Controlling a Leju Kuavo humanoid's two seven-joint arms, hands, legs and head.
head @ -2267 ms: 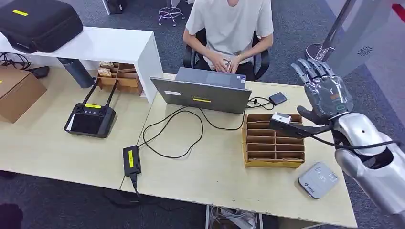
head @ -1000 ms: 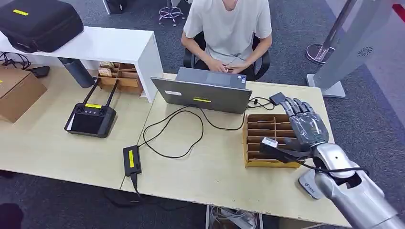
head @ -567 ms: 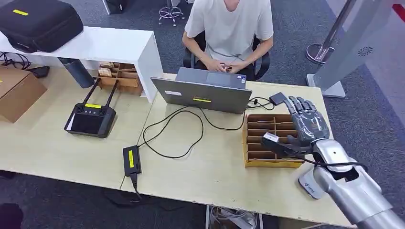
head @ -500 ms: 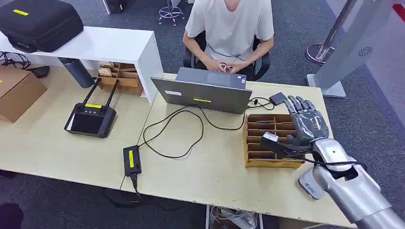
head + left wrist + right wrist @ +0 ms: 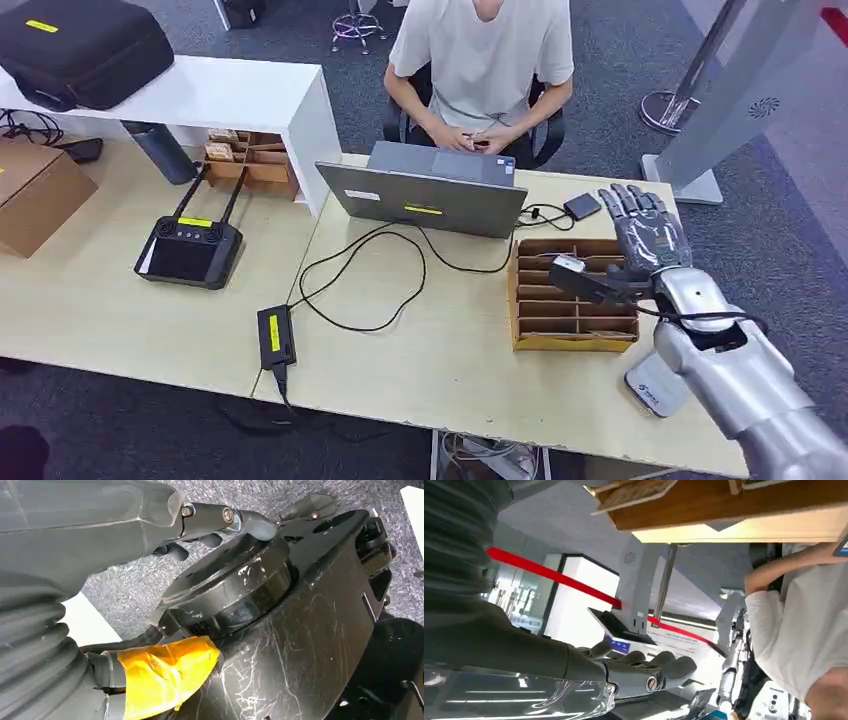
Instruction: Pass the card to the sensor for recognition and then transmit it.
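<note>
My right hand (image 5: 648,238) hovers over the far right part of the brown cardboard slotted box (image 5: 572,295), fingers spread and straight, thumb sticking out to the left above the slots. Nothing shows between its fingers (image 5: 649,672) in the right wrist view. I cannot make out a card in the box's slots. The grey-white card sensor (image 5: 652,388) lies on the table near the front right corner, partly covered by my forearm. My left hand (image 5: 210,527) hangs beside my dark body, fingers loose and holding nothing.
A person sits behind the open laptop (image 5: 425,195) at the table's far side. A small black device (image 5: 582,206) lies just beyond the box. A black power brick (image 5: 275,335) with cables lies mid-table, and a controller (image 5: 190,250) to the left. A grey stand (image 5: 715,110) rises at the right.
My right hand came down from high at the right to low over the box, and has since risen slightly and shifted toward the far side. The person's hands moved a little.
</note>
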